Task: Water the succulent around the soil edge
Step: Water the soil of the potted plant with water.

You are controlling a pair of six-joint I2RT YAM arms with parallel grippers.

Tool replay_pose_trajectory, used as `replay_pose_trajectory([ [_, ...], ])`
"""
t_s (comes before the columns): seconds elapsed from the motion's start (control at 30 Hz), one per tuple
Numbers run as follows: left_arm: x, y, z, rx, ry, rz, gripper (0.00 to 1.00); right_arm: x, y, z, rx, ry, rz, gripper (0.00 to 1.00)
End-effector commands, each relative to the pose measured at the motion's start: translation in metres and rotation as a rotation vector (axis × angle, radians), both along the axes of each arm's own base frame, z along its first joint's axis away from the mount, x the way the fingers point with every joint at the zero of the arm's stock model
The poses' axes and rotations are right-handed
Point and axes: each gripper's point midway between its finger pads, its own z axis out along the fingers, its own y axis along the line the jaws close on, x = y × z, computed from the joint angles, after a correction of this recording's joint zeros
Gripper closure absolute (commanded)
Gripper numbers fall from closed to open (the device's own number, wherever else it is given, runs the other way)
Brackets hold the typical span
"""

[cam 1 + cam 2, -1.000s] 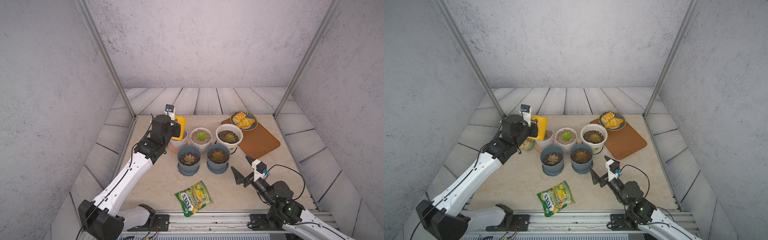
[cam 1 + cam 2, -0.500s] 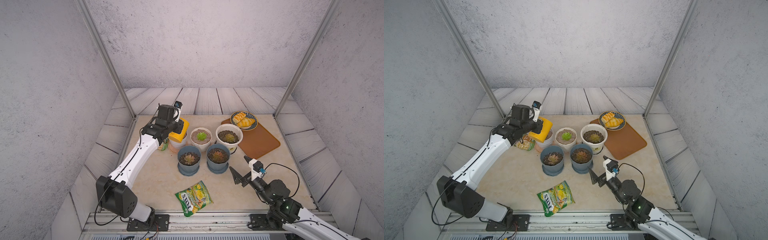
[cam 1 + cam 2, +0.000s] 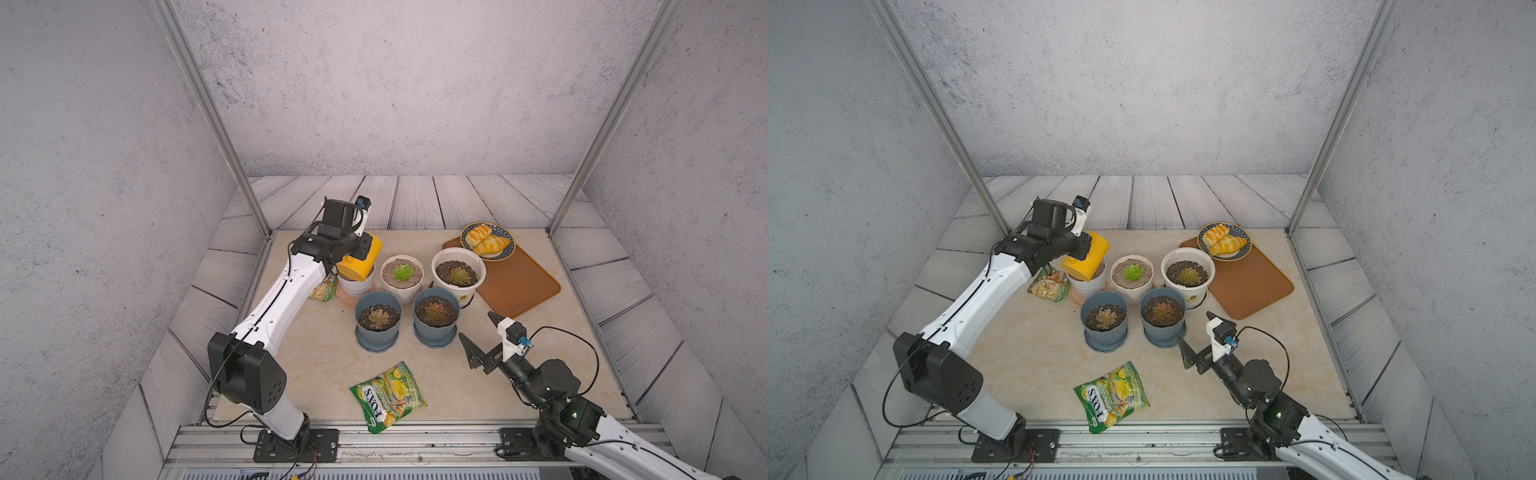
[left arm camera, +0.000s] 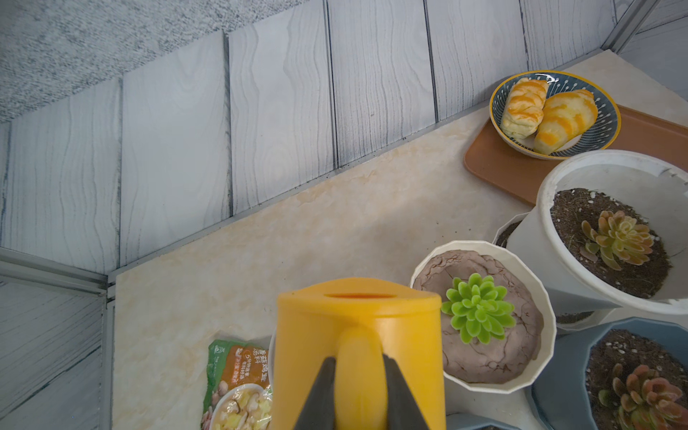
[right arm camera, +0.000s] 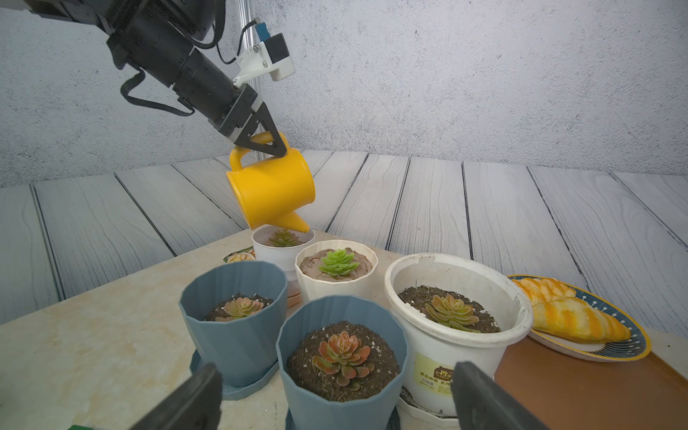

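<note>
Tipped steeper, the yellow watering can (image 5: 271, 193) — handle pinched by the left gripper (image 4: 357, 368) — may overtilt and drench the succulent (image 5: 283, 238); right gripper (image 3: 476, 325) gapes empty.

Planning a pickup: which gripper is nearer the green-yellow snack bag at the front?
Right. The right gripper hangs open near the snack bag; the left gripper grips the watering can, much farther back.

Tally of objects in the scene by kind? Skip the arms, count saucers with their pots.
pots: 5
snack bags: 2
pastries: 2
can: 1
plate: 1
tray: 1
Total: 12
</note>
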Motion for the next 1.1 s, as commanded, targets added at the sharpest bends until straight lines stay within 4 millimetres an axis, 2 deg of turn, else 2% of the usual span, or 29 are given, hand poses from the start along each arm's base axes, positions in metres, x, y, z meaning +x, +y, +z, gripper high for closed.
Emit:
replay_pose_trajectory([
  [0.0,0.010,0.006,0.015,0.025,-0.038,0.015,1.00,0.000,0.000,0.004,0.001,-0.011,-0.005,0.01],
  [0.23,0.024,0.015,0.020,0.047,-0.054,0.045,1.00,0.001,0.001,0.002,-0.005,-0.007,-0.002,0.01],
  [0.5,0.030,0.030,0.010,0.066,-0.041,0.093,1.00,0.002,0.002,0.002,-0.009,-0.001,-0.001,0.01],
  [0.77,0.027,0.054,0.005,0.058,-0.046,0.163,1.00,0.002,0.004,0.000,-0.013,0.004,0.002,0.01],
  [1.07,0.010,0.065,0.007,0.031,-0.057,0.195,1.00,0.003,0.006,-0.003,-0.024,0.012,0.004,0.01],
])
